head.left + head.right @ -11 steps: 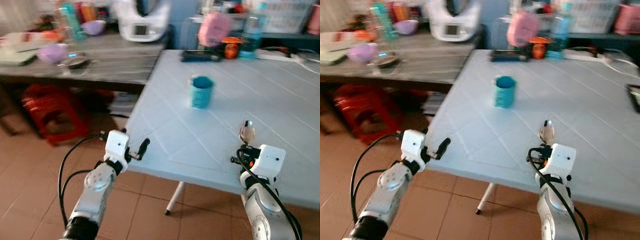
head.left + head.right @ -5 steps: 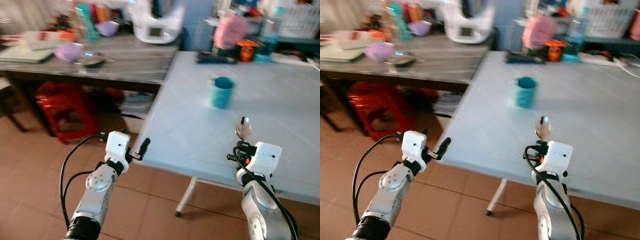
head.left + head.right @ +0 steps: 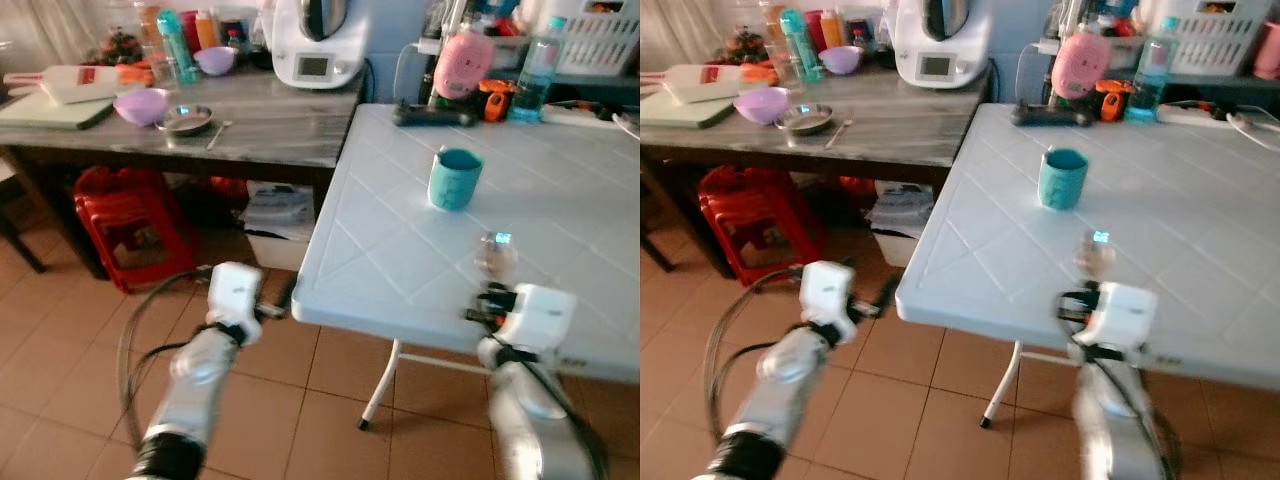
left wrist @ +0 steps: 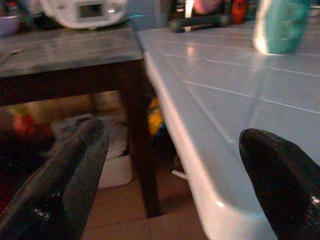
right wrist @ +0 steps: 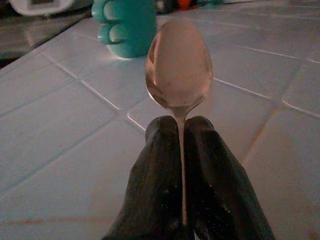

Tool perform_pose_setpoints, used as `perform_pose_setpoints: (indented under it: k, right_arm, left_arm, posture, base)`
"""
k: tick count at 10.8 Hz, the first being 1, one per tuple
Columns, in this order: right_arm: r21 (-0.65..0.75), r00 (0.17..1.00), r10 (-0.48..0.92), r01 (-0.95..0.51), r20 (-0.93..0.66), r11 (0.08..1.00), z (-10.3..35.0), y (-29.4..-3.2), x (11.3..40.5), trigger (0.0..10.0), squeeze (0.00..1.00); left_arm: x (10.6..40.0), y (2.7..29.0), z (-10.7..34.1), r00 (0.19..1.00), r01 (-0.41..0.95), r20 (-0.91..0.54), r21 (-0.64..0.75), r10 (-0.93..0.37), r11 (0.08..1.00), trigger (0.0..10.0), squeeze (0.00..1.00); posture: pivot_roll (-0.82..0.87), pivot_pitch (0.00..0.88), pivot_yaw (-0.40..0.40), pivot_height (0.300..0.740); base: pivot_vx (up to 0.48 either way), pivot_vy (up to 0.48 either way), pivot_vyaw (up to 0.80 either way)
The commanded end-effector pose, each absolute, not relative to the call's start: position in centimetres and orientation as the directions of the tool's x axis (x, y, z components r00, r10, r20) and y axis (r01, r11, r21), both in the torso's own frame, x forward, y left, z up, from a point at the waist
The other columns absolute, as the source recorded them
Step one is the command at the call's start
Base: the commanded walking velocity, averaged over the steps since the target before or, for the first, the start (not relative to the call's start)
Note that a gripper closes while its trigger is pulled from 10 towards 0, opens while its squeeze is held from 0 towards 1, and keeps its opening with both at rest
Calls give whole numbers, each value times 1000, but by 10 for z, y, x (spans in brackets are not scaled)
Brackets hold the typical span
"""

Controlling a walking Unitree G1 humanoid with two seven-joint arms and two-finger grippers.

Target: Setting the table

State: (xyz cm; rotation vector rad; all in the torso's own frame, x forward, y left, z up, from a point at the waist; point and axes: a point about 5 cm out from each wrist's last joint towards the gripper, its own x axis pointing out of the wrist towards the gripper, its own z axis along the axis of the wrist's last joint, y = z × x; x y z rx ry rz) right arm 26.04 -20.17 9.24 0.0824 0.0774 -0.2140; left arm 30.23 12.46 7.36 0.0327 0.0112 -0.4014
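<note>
Protruding upright from the right gripper, the spoon.

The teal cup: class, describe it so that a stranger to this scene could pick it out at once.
Find the pale blue tiled table on the right. Toward its far half a lone teal cup stands upright in the open, nearer than the clutter along the back edge. It alone is a solid teal, open-topped cup.

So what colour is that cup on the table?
The cup is teal, clearest in the left eye view.
</note>
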Motion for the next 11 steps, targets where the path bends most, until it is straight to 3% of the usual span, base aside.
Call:
perform_pose_setpoints:
  k: [1, 4, 8, 11]
  right_arm:
    - [92, 980, -188, 194, -68, 977, 95, -192, 264, 10000, 0]
    - [108, 981, -188, 193, -53, 975, 96, -191, 264, 10000, 0]
    - [92, 979, -204, 203, -3, 975, 103, -193, 264, 10000, 0]
    - [88, 978, -210, 208, 7, 974, 104, -195, 264, 10000, 0]
  left_arm:
    - [306, 132, 77, 930, 369, -10, 45, -369, 928, 10000, 0]
    - [305, 132, 77, 927, 375, -9, 47, -375, 926, 10000, 0]
    - [305, 130, 76, 924, 381, -8, 47, -381, 923, 10000, 0]
    - [305, 128, 76, 923, 385, -10, 46, -385, 922, 10000, 0]
  posture:
    - [32, 0, 87, 740]
    - [37, 0, 93, 740]
    - [34, 0, 95, 740]
    - [30, 0, 95, 740]
  base:
    - [0, 360, -744]
    - [0, 364, -740]
    - [0, 368, 0]
    - [0, 386, 617]
